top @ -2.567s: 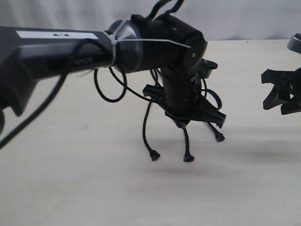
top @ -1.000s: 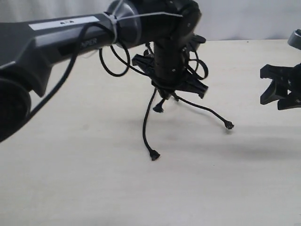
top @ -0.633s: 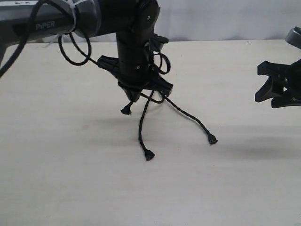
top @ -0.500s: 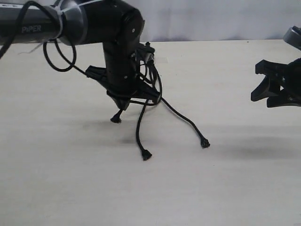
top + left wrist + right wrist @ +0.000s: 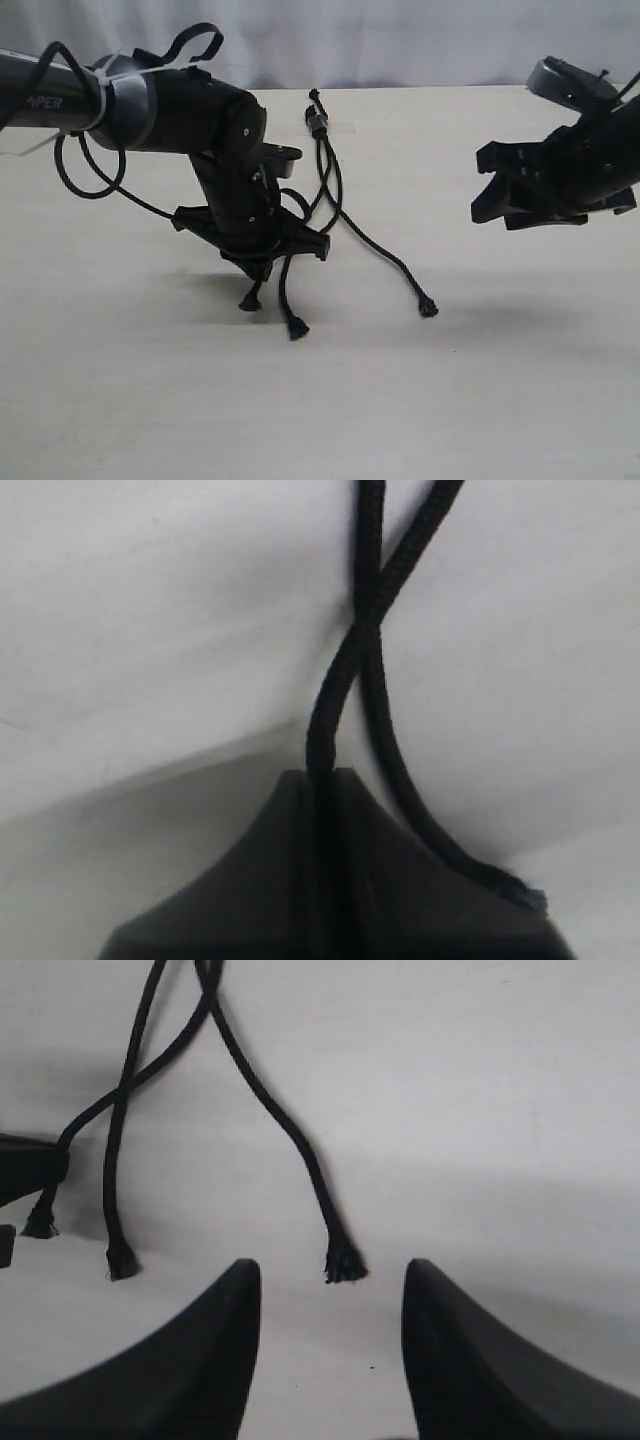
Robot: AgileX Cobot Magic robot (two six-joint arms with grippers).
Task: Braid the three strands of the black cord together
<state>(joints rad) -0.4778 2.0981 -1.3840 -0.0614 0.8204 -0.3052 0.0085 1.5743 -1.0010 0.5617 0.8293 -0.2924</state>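
Left of centre in the exterior view, your left gripper [image 5: 258, 268] points down at the table [image 5: 500, 400] with its jaws squeezed together on the leftmost strand [image 5: 252, 298]. Your left wrist view confirms the grip: that strand runs straight into the seam between the closed fingers [image 5: 240, 880], and only its short frayed tip shows below them in the exterior view. The middle strand [image 5: 284, 295] is not in the jaws; it crosses the held one ahead of the fingertips, then passes along the side of the gripper. The black cord [image 5: 318, 124] begins at its joined end at the top centre of the exterior view, and from there all three fan down toward the lower middle. The right strand [image 5: 385, 255] trails off to the right of the other two, its end well apart from theirs. At the right edge, your right gripper [image 5: 482, 186] has its jaws partly open and grips nothing. In the right wrist view, the right strand's frayed end lies just ahead of the gap between the two fingers [image 5: 225, 1360], touching neither, while the other two ends lie off to one side, close to the left gripper.
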